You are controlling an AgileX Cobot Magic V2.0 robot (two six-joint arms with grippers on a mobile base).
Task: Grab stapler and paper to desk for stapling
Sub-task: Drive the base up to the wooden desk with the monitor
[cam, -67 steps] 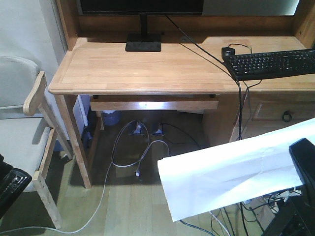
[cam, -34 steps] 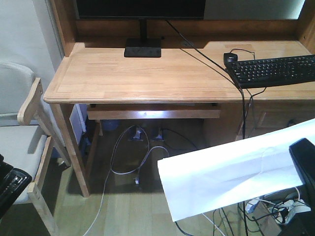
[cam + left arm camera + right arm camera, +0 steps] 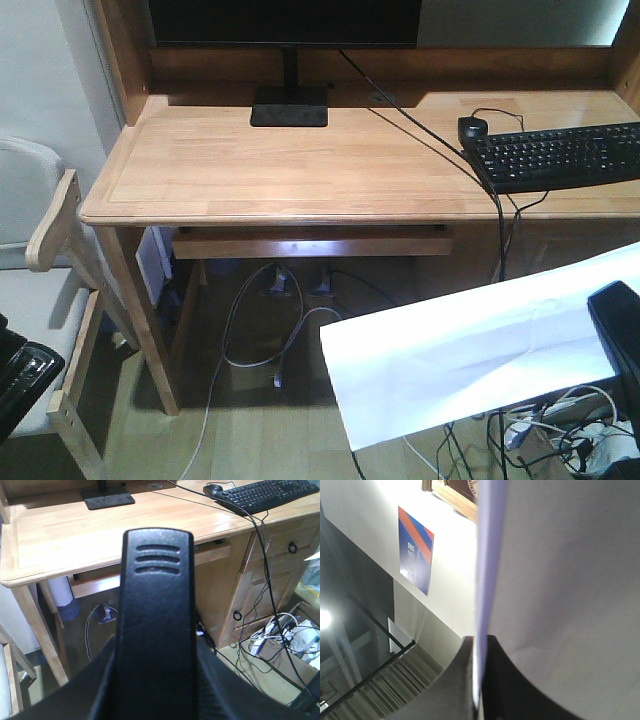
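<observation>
Paper (image 3: pixel 450 355), a large white sheet, hangs in the air in the lower right of the front view, lower than the desk (image 3: pixel 300 160) and in front of it, not touching it; its right end meets the black right gripper (image 3: pixel 613 325) at the frame edge. On the light-wood desktop stand a monitor base (image 3: pixel 290 105) at the back, a black keyboard (image 3: pixel 560 155) to the right and a mouse (image 3: pixel 473 127) just beside its upper-left corner, with cables (image 3: pixel 265 320) trailing to the floor underneath. A pale chair (image 3: pixel 45 250) sits to the left of the desk. From the left wrist, the stapler (image 3: pixel 156 605) fills the middle of the picture, its black top with three grooves pointing toward the desk, held off the desktop; the left gripper (image 3: pixel 156 700) shows only as dark fingers (image 3: pixel 100 695) hugging both of its sides, pinching it. From the right wrist, the sheet is seen nearly edge-on, rising from between two dark fingers (image 3: pixel 445 690) that are pressed together on its lower edge. Behind it a blue and orange poster (image 3: pixel 415 552) hangs on a white wall.
</observation>
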